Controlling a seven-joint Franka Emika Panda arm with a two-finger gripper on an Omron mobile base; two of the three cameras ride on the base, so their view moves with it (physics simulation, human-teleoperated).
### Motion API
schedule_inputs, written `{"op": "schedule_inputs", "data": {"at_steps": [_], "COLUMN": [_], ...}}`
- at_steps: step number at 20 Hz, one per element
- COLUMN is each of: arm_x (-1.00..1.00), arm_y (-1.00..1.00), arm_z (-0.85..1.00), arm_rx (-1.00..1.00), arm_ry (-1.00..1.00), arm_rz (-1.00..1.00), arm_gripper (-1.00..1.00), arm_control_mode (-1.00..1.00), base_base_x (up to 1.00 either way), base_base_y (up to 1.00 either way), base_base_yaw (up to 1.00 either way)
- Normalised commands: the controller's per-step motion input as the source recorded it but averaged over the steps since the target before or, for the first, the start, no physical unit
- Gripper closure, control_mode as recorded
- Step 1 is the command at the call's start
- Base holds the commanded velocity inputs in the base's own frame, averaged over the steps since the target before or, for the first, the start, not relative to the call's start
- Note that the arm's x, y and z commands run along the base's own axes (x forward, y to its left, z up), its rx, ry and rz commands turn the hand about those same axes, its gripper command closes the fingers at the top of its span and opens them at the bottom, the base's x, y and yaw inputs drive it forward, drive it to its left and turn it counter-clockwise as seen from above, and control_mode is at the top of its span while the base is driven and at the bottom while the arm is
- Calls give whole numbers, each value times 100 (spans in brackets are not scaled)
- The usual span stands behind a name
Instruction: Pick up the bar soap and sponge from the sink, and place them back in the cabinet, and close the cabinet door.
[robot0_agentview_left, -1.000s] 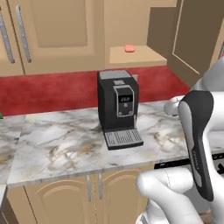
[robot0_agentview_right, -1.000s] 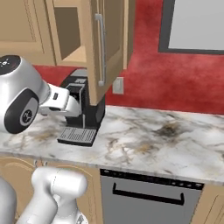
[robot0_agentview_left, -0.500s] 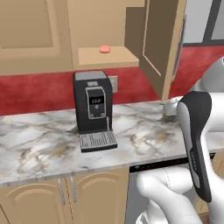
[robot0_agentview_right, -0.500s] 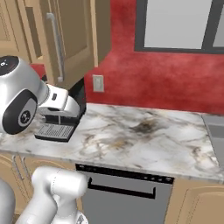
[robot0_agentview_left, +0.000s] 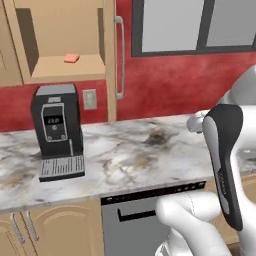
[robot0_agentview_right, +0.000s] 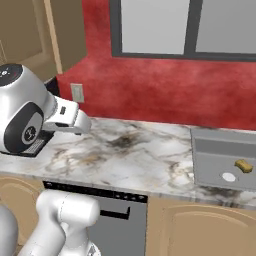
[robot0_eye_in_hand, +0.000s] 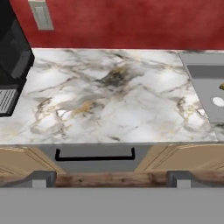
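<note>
The salmon-pink bar soap (robot0_agentview_left: 71, 58) lies on the shelf of the open tan cabinet (robot0_agentview_left: 60, 70). The cabinet door (robot0_agentview_left: 111, 55) stands swung out, edge-on, with its silver bar handle (robot0_agentview_left: 119, 57) facing right. The yellow-brown sponge (robot0_agentview_right: 243, 165) rests in the grey sink (robot0_agentview_right: 220, 150) beside a white drain (robot0_agentview_right: 228, 176). In the hand view the sink (robot0_eye_in_hand: 201, 83) is at the right edge. My gripper (robot0_eye_in_hand: 111, 179) hangs over the counter's front edge, left of the sink. It is open, with its fingertips (robot0_eye_in_hand: 43, 178) wide apart and nothing between them.
A black coffee machine (robot0_agentview_left: 56, 130) stands on the marble counter (robot0_agentview_left: 145, 150) under the cabinet. A wall outlet (robot0_agentview_left: 90, 98) sits beside it. A dishwasher with a dark handle (robot0_eye_in_hand: 94, 156) is below the counter. A window (robot0_agentview_right: 190, 25) is set in the red wall.
The whole picture has shifted left, so the base has driven right along the counter. The sink and sponge have come into view. The gripper stays open and empty.
</note>
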Motion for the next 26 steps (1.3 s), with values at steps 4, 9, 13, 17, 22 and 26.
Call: {"op": "schedule_inputs", "data": {"at_steps": [4,9,13,17,22,26], "arm_x": [0,0,0,0,0,0], "arm_y": [0,0,0,0,0,0], "arm_z": [0,0,0,0,0,0], "arm_rx": [0,0,0,0,0,0], "arm_ry": [0,0,0,0,0,0], "arm_rz": [0,0,0,0,0,0], "arm_gripper": [-100,-100,-100,-100,-100,-100], "arm_control_mode": [100,100,100,100,100,100], "base_base_x": [0,0,0,0,2,8], "base_base_y": [-75,-75,-76,-75,-70,-66], "base_base_yaw": [0,0,0,0,0,0]}}
